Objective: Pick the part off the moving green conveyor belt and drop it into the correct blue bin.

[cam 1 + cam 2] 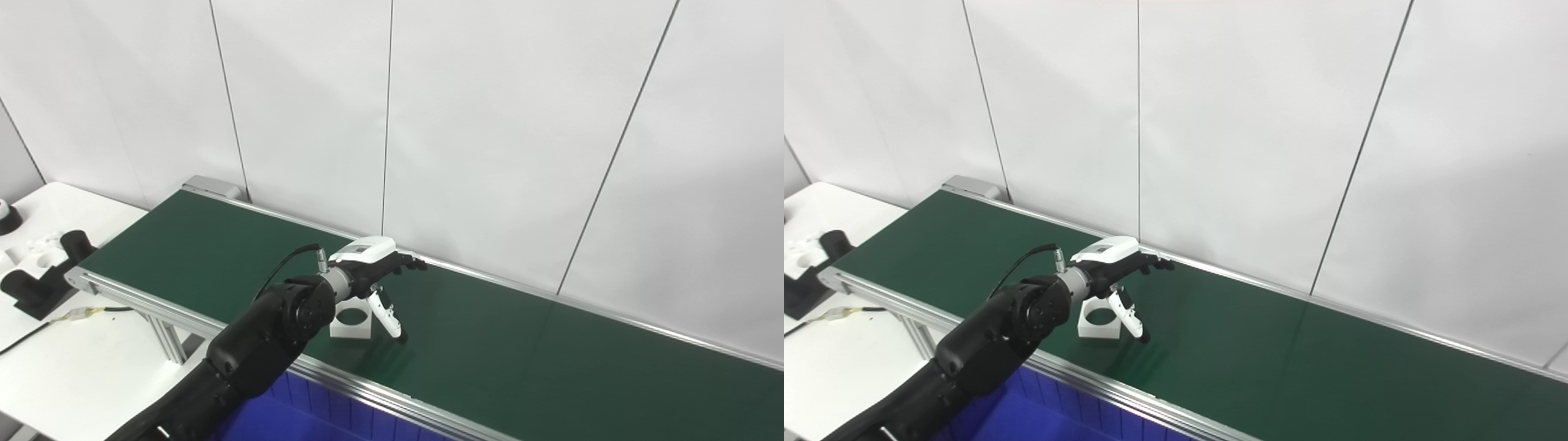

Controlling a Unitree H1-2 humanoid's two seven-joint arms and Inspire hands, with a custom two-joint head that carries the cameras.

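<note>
Fingers [411, 263] of left hand [367, 269] spread apart and released, black tips pointing across dark green conveyor belt [520, 331], thumb angled down to belt surface. Just below and beside thumb, flat on belt: white square plastic part with round hole [351, 320], ungrasped. Under near belt rail: blue plastic bin [294, 416]. Left of it: white table [61, 367].

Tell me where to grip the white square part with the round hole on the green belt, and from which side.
Grip the flat white square part with a round hole by two opposite outer walls, coming from above. It lies flat on the green conveyor belt, so only its edges offer hold. The left hand hangs open over it, thumb on its right side.
</note>
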